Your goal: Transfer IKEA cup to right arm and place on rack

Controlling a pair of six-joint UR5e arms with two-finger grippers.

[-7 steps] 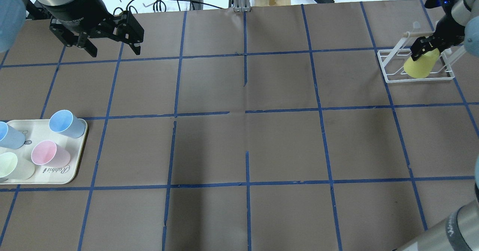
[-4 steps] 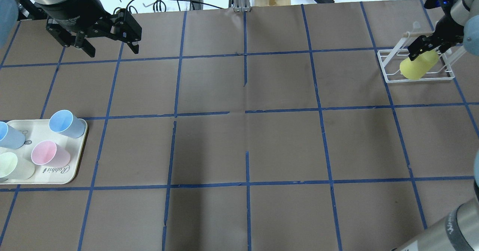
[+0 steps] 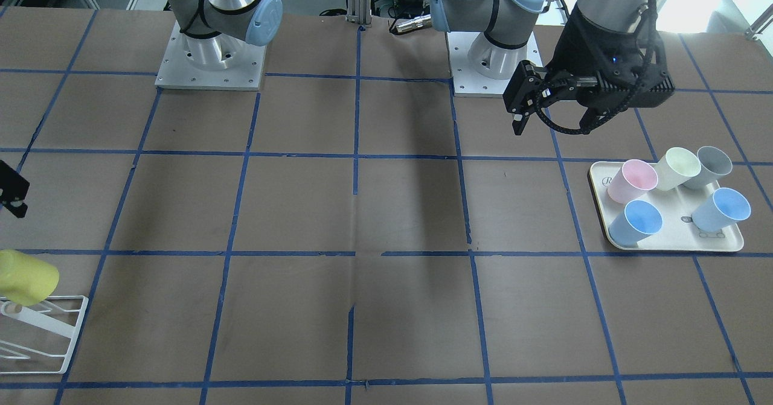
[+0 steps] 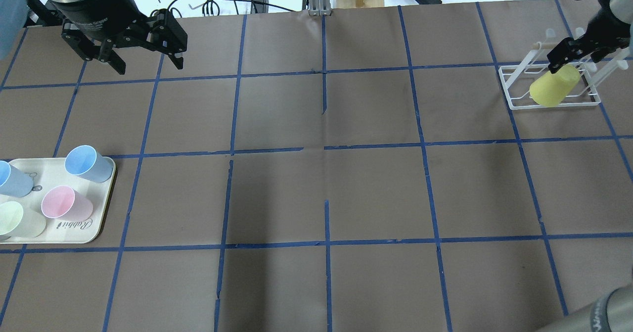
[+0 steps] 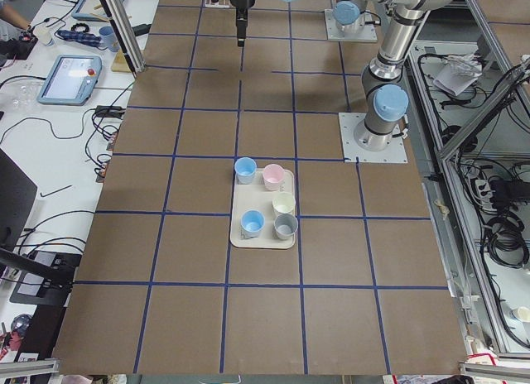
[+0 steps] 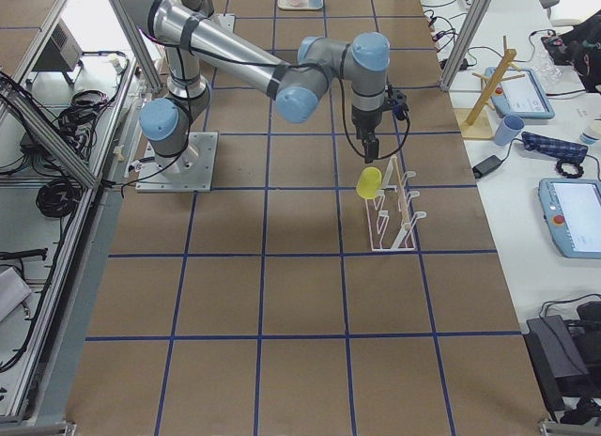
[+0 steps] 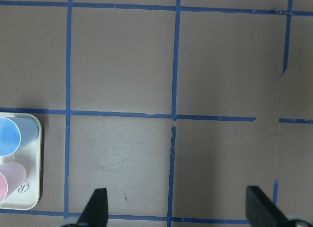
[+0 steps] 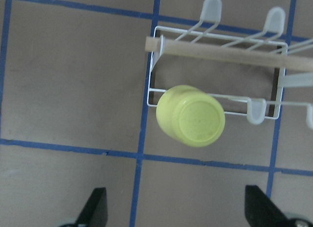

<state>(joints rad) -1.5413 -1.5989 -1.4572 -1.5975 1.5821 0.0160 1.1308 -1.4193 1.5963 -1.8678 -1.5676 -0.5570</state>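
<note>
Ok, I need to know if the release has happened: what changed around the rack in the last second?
The right gripper let go of the yellow cup. A second ago its fingers were on the cup; now they are open, clear of it and drawn back up and away. The cup stays bottom-up on the rack. The left gripper, still open, and the tray have hardly moved.

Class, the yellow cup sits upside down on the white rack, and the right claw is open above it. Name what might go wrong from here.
1. The IKEA cup leans on an end peg and overhangs the frame of the rack. It may slide off or tip the wire rack.
2. The right claw hangs open close above the cup. A sideways retreat might clip it, so lifting straight up seems safer.
</note>
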